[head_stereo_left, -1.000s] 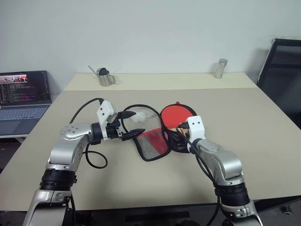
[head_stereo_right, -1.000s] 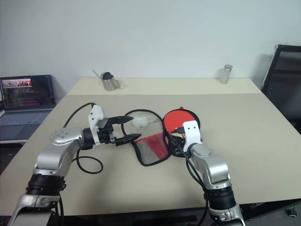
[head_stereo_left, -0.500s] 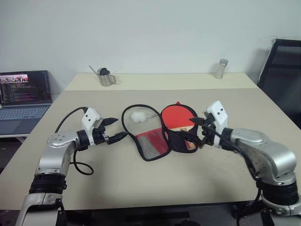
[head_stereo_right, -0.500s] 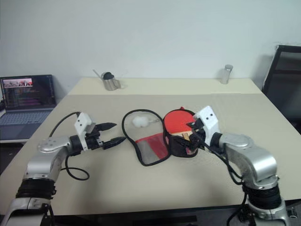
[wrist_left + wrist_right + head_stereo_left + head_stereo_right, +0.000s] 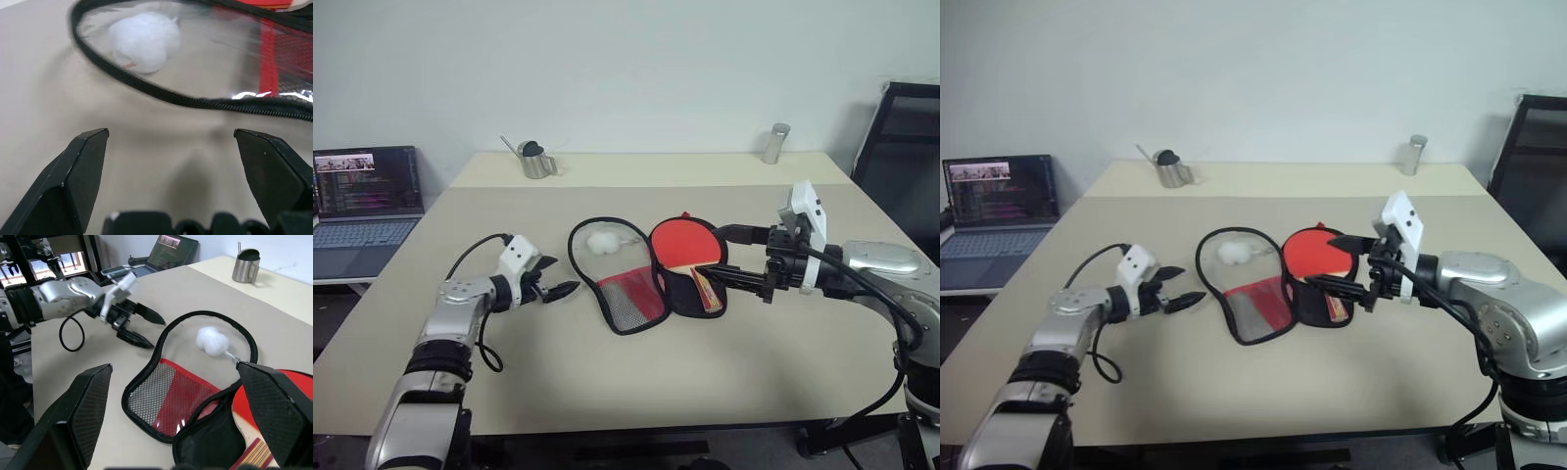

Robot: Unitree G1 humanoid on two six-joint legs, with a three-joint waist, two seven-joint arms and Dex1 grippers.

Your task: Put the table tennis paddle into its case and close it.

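Nearest the robot, the left gripper (image 5: 558, 281) hangs low over the table (image 5: 607, 392) just beside the open flap of the case (image 5: 619, 299), its two fingers spread wide and holding nothing. The right gripper (image 5: 1337, 262) sits higher, level, on the opposite side of the case, fingers likewise fully apart and empty, pointing across the paddle toward the other arm.

Between them the case lies unzipped and splayed flat: the red mesh-pocket half toward the robot's left, the black half under the table tennis paddle (image 5: 683, 243). The paddle rests red face up, its handle tucked down into the black half, while the round blade lies within the black half's rim (so seating looks done, as far as I can judge). A small white ball (image 5: 603, 241) sits inside the looped zipper edge of the open flap.

Still to do, by my reading: fold the flap over and run the zipper shut.

Beyond, a metal cup (image 5: 534, 161) and a metal shaker (image 5: 773, 143) stand at the far edge.
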